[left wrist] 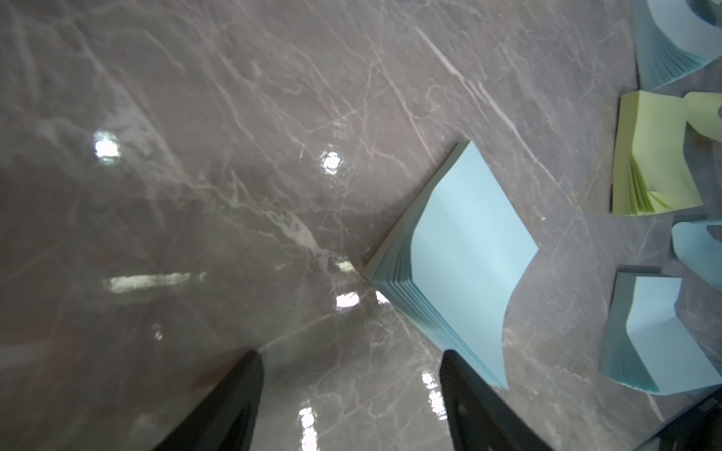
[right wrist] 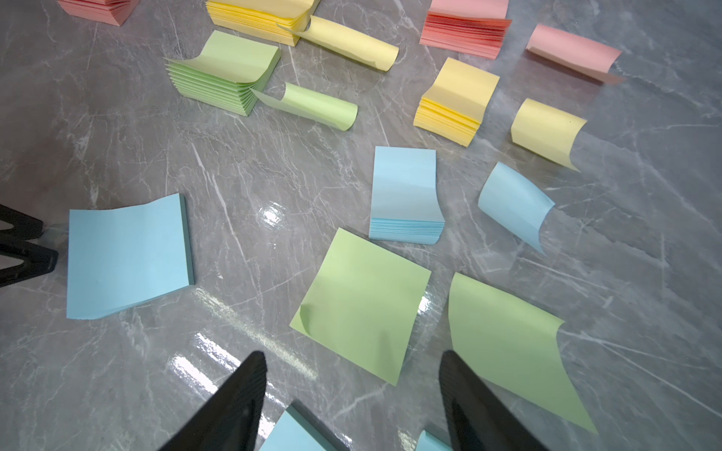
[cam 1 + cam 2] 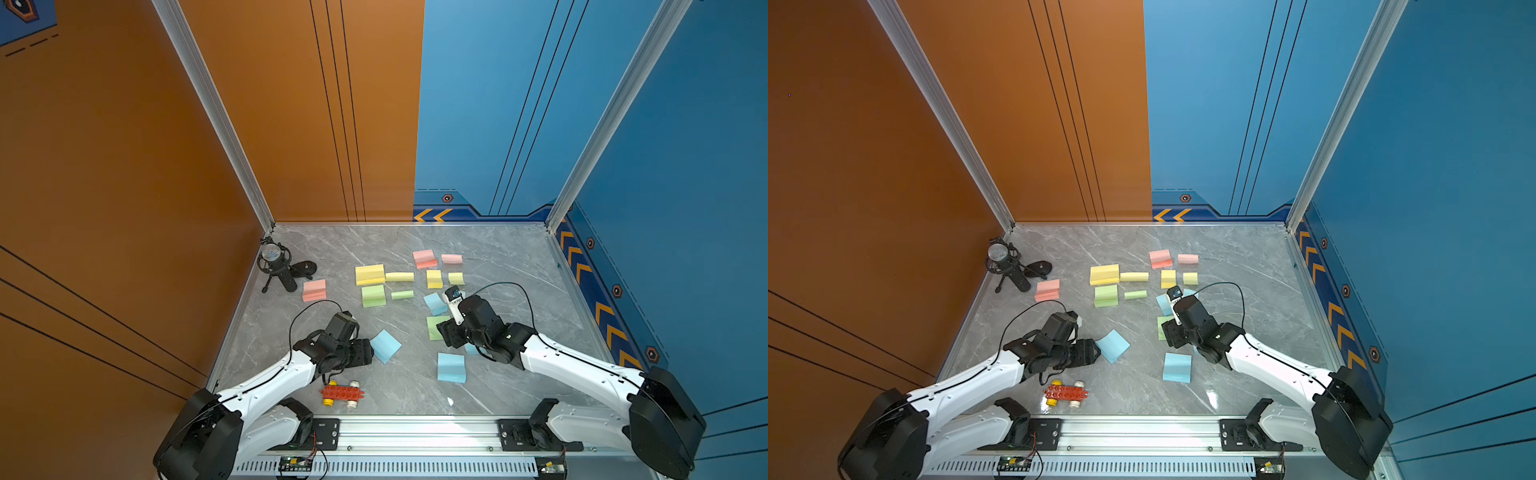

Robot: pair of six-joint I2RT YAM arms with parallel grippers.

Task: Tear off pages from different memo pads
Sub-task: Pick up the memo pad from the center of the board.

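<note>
Memo pads in yellow (image 3: 370, 274), green (image 3: 373, 295), pink (image 3: 314, 289) and blue lie spread on the marble table. Curled loose pages lie beside them: yellow (image 2: 347, 41), green (image 2: 320, 105), pink (image 2: 572, 50), blue (image 2: 515, 203) and a flat green page (image 2: 508, 343). My left gripper (image 1: 351, 355) is open and empty, low over the table. One fingertip stands beside a corner of the tilted blue pad (image 1: 465, 250). My right gripper (image 2: 353, 355) is open and empty. It hovers over another blue pad (image 2: 297, 433), with a green pad (image 2: 363, 300) just ahead.
A black microphone on a stand (image 3: 276, 262) occupies the back left corner. A red toy brick car (image 3: 341, 392) lies near the front edge, beside my left arm. The metal rail (image 3: 415, 432) runs along the front, and walls close the other sides.
</note>
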